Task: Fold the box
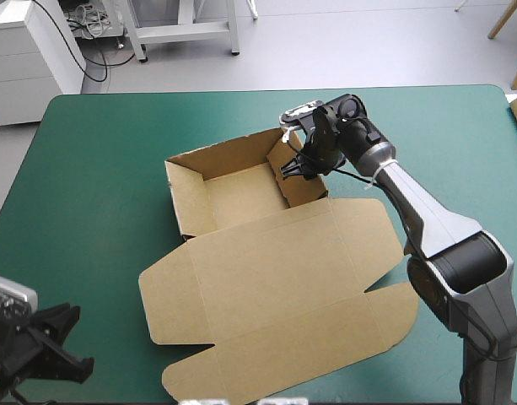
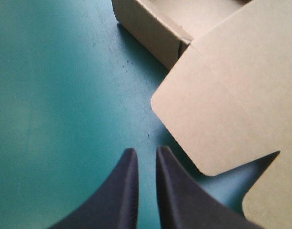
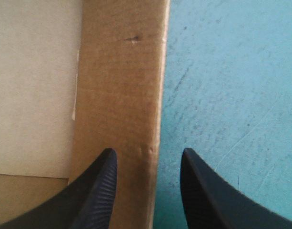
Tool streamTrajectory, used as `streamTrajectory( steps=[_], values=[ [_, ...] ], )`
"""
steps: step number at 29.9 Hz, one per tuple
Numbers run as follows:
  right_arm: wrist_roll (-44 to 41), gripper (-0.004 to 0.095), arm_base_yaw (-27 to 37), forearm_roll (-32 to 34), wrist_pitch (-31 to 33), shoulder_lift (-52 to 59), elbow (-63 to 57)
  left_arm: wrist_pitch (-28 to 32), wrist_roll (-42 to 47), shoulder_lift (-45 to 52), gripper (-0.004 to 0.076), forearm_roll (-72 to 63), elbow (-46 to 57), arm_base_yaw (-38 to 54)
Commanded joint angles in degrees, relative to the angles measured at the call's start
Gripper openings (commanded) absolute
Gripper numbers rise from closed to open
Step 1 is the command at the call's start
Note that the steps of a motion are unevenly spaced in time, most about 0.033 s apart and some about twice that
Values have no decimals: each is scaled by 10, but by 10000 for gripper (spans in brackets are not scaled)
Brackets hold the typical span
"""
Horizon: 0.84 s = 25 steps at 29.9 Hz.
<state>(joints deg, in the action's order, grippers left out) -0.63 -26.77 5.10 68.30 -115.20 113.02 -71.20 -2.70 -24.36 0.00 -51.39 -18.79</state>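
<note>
Box (image 1: 266, 253) sits centred on the tabletop (image 1: 89, 169), walls up, lid (image 1: 283, 321) flat. Right end effector (image 3: 146, 155) straddles the tray's right wall (image 3: 119, 95), fingers wide; left end effector (image 2: 143, 151) narrow, empty. Pinching crookedly could buckle that wall or drag the light box.

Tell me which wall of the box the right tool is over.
The tray's right wall, nearest the table's right edge: the right tool straddles its top with fingers open. The far wall and left wall have nothing over them.

No readable text — none anywhere.
</note>
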Motion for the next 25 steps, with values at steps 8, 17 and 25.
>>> streamTrajectory(
  steps=[8,17,25],
  values=[
    [6,347,0,22,-74,-3,18,85,51,218,-8,0,189,-1],
    [3,-17,0,39,-80,-10,18,102,61,234,-8,9,211,-1],
    [-3,-22,76,66,-44,-11,25,102,61,234,-8,9,211,-1]
  ],
)
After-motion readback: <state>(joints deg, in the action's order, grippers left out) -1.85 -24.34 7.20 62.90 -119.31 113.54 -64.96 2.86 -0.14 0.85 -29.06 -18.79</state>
